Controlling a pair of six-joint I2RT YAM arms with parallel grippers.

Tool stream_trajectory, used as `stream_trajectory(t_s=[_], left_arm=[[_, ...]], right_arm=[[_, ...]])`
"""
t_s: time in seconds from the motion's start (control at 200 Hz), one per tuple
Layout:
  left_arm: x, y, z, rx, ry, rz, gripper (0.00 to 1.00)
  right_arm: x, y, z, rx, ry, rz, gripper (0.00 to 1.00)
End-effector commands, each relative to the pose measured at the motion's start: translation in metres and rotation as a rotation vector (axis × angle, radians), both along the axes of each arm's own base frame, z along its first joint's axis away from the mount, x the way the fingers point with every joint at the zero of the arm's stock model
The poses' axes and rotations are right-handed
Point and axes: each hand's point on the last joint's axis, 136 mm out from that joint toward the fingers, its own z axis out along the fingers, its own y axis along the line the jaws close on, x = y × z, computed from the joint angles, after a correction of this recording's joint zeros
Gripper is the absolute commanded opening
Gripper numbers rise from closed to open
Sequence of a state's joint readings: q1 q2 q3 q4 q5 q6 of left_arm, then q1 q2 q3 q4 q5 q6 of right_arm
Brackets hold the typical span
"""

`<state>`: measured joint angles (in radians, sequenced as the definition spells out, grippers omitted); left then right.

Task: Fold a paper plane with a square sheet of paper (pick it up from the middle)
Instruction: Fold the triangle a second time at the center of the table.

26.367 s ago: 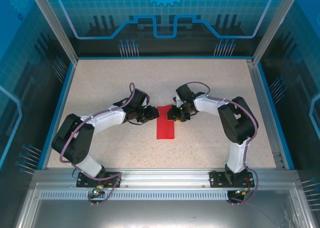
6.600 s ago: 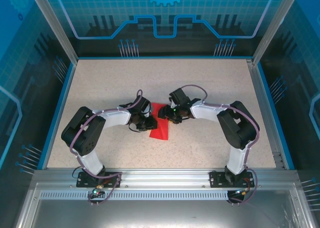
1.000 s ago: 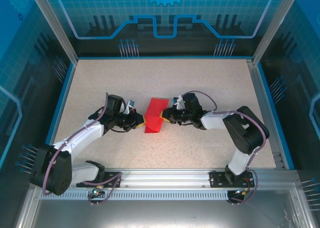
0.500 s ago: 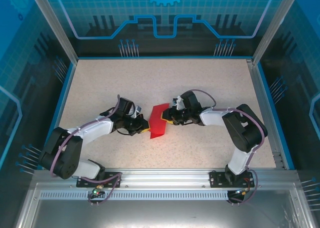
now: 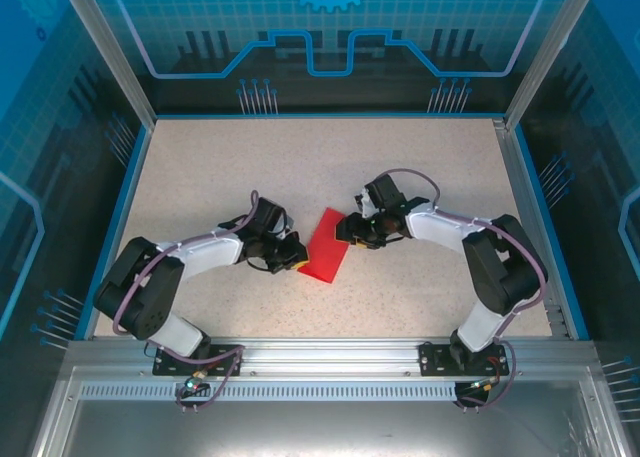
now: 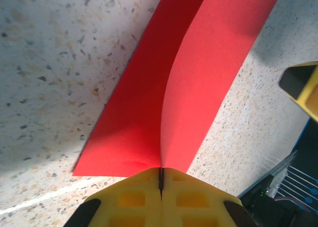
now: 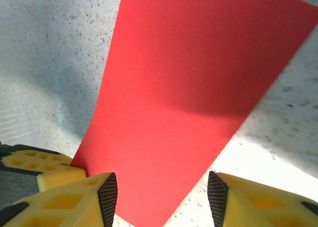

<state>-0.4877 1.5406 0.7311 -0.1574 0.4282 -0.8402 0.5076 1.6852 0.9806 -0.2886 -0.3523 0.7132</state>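
The square sheet of paper (image 5: 325,245) is bright red, folded into a narrow rectangle, and lies slanted at the table's middle. My left gripper (image 5: 295,260) is shut on its near-left end. In the left wrist view the yellow fingers (image 6: 134,197) pinch the sheet of paper (image 6: 198,88) where its two layers meet, and the upper layer curls up a little. My right gripper (image 5: 348,229) stands open at the sheet's far-right end. In the right wrist view its gripper (image 7: 162,197) straddles the sheet of paper (image 7: 189,88) without touching it, fingertips (image 7: 108,194) well apart.
The speckled table (image 5: 220,167) is bordered by a blue rim and aluminium posts, with a metal rail (image 5: 330,352) at the near edge. The left gripper's yellow finger (image 7: 35,162) shows beside the sheet in the right wrist view.
My right gripper has opened and let go of the sheet's end. The left arm has carried its end toward the near edge, and the sheet now lies flatter and a little further right.
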Motion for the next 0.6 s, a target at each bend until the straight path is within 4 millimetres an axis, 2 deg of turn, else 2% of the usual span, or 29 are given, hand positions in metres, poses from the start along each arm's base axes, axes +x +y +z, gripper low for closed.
stream_trajectory(t_s=[0.0,0.13,0.21,0.595], left_arm=[[0.009,-0.006,0.003,0.033,-0.015,0.010,0.06],[0.008,-0.009,-0.001,0.057,-0.009,-0.009,0.06],[0.008,-0.013,0.001,0.069,-0.013,-0.028,0.07],[0.006,-0.023,-0.003,0.086,-0.001,-0.061,0.08]], right_arm=[[-0.006,-0.011,0.005,-0.071,-0.011,0.020,0.53],[-0.005,-0.001,0.001,-0.010,-0.014,0.019,0.46],[-0.005,-0.001,-0.008,-0.023,-0.002,0.017,0.40],[0.002,-0.004,-0.037,-0.086,0.025,0.026,0.25]])
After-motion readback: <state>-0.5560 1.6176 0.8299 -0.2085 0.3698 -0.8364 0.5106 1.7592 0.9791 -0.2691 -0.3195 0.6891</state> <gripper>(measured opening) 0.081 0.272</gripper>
